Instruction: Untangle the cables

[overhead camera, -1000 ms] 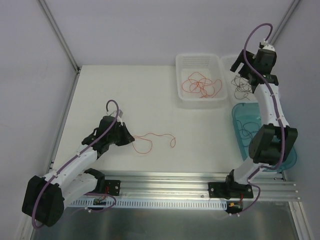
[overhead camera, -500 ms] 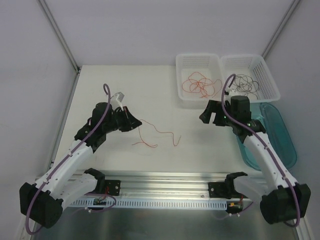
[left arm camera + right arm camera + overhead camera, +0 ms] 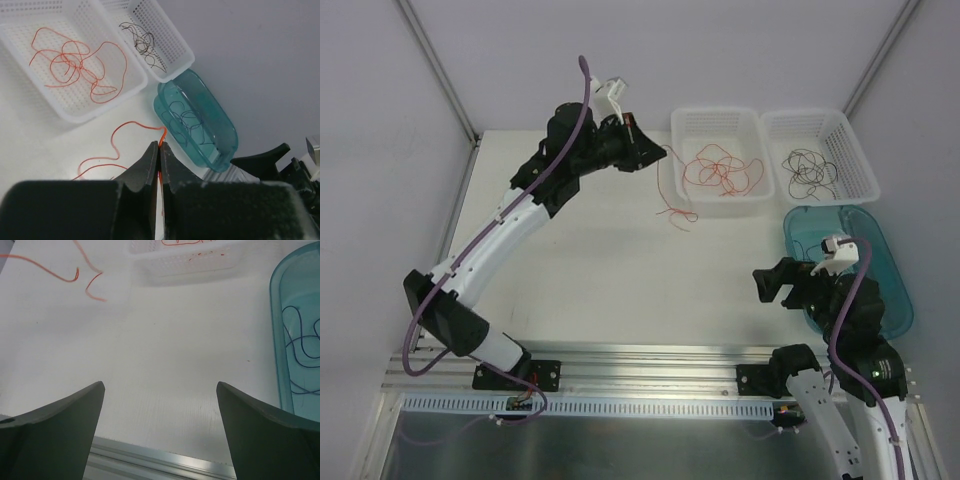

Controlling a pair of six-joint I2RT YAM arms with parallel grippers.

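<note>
My left gripper (image 3: 658,153) is raised near the left white basket (image 3: 682,122) and is shut on a red-orange cable (image 3: 668,200) that hangs down from it above the table; in the left wrist view the strand (image 3: 117,145) leaves the closed fingertips (image 3: 150,152). More red-orange cables (image 3: 720,170) lie in that basket. Dark cables (image 3: 808,170) lie in the right white basket (image 3: 855,150). Dark strands (image 3: 187,122) lie in the teal tray (image 3: 895,290). My right gripper (image 3: 772,285) is open and empty, raised beside the tray; its fingers (image 3: 60,415) spread wide over bare table.
The two white baskets stand side by side at the back right, the teal tray just in front of them. An aluminium rail (image 3: 650,362) runs along the near table edge. Grey walls and frame posts (image 3: 440,70) close the back and sides.
My left gripper rose and swung from the table's left to the back by the left basket, carrying the red-orange cable. My right arm drew back from the baskets to the near right, beside the tray.
</note>
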